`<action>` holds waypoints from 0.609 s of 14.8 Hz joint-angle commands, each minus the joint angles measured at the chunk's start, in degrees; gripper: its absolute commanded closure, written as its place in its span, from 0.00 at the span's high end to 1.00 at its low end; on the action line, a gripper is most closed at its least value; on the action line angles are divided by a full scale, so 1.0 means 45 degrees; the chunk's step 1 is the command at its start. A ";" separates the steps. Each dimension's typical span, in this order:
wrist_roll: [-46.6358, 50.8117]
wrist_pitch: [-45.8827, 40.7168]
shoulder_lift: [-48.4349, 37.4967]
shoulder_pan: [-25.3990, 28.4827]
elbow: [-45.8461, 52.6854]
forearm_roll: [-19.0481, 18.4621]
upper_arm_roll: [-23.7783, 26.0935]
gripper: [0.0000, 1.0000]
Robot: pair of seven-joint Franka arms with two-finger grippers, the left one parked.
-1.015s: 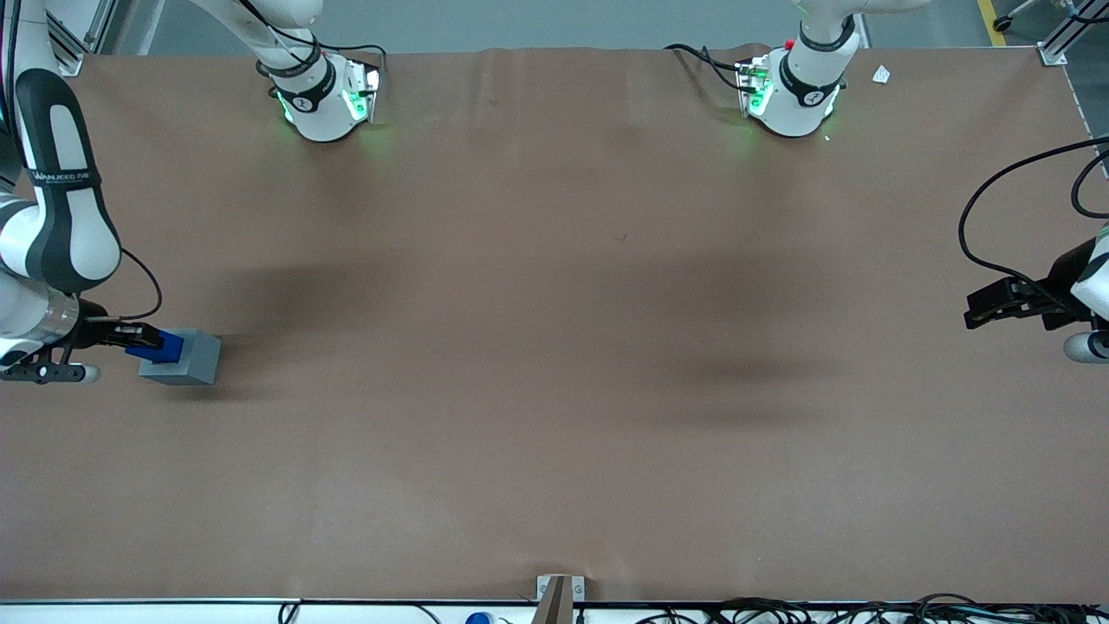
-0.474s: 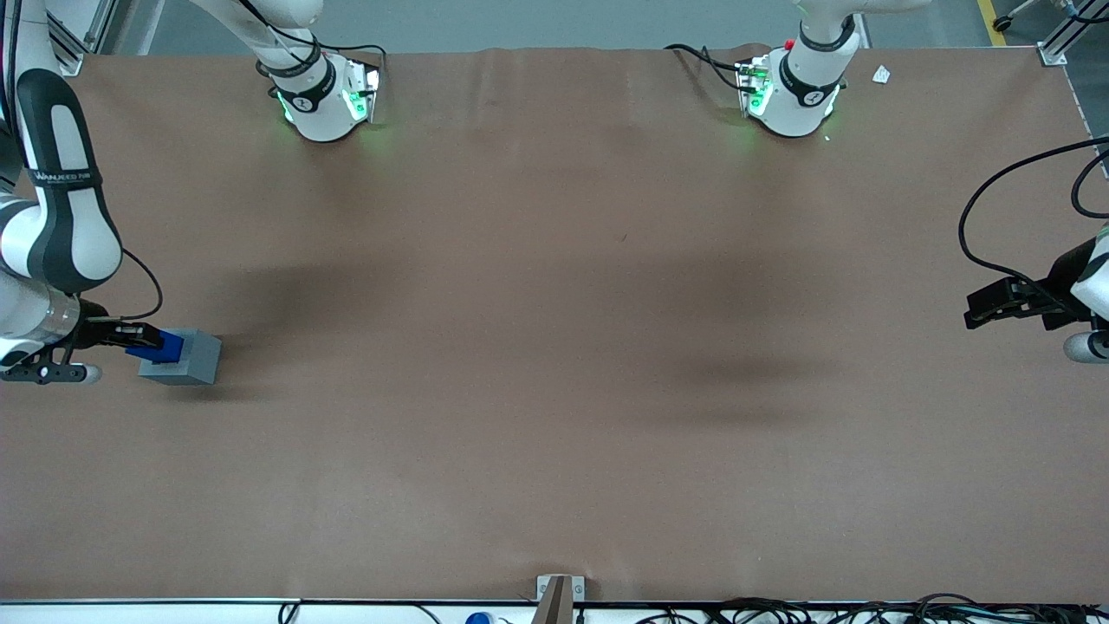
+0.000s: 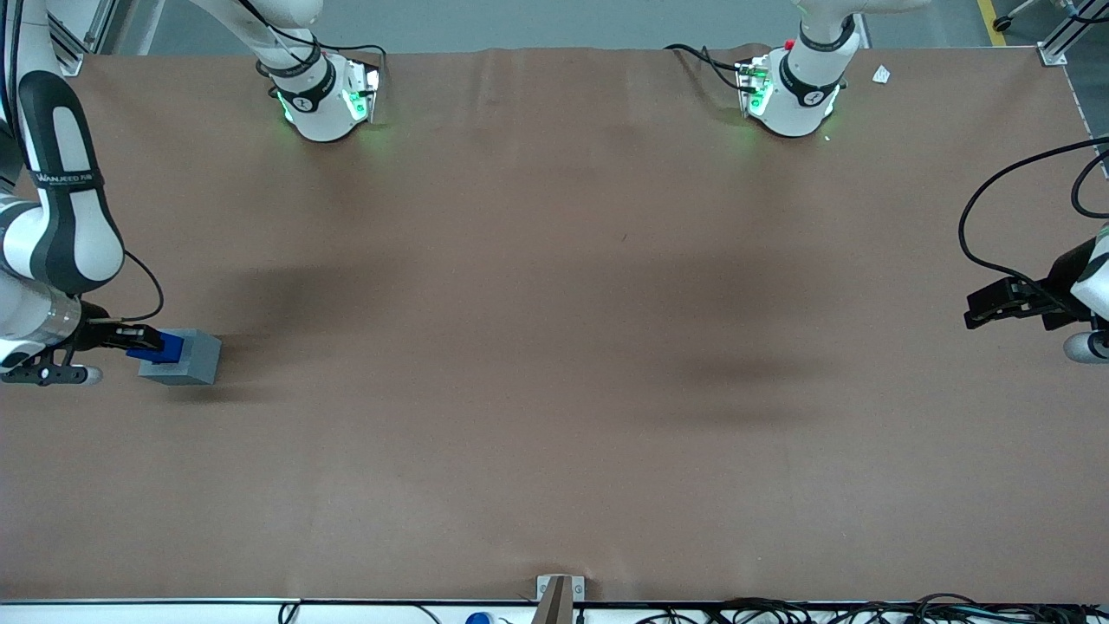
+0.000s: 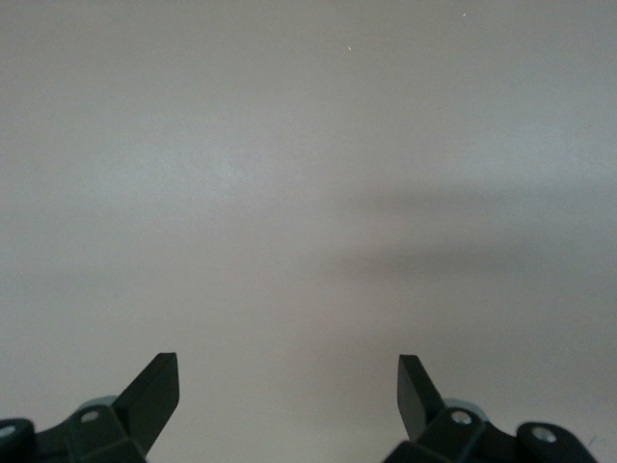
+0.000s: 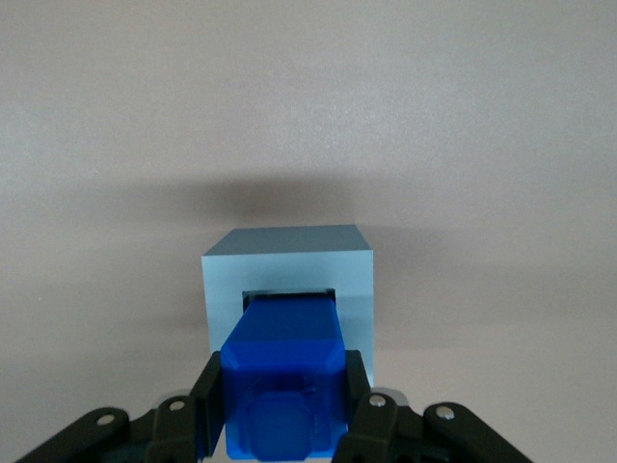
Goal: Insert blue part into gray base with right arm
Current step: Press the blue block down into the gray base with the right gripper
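The gray base (image 3: 185, 358) (image 5: 289, 270) stands on the brown table at the working arm's end. The blue part (image 3: 163, 347) (image 5: 284, 371) is held over it, its lower end reaching into the square recess in the base's top face. My right gripper (image 3: 145, 344) (image 5: 282, 400) is shut on the blue part, one black finger (image 5: 205, 403) pressed against each side. A raised stub on the part faces the wrist camera. The recess is mostly hidden by the part.
The right arm (image 3: 52, 217) leans over the table's edge above the base. Two arm pedestals (image 3: 325, 100) (image 3: 793, 91) with green lights stand at the table's farthest edge. A small metal bracket (image 3: 559, 594) sits at the nearest edge.
The arm's upper link has shifted slightly. The gripper and the blue part have sunk a little toward the base. The base has not moved.
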 commanded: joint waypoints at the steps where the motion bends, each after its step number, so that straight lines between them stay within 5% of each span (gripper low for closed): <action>1: 0.0102 0.0374 0.0412 -0.0091 -0.0325 0.0080 0.0147 0.19; 9: 0.0102 0.0374 0.0509 -0.0091 -0.0306 0.0119 0.0147 0.20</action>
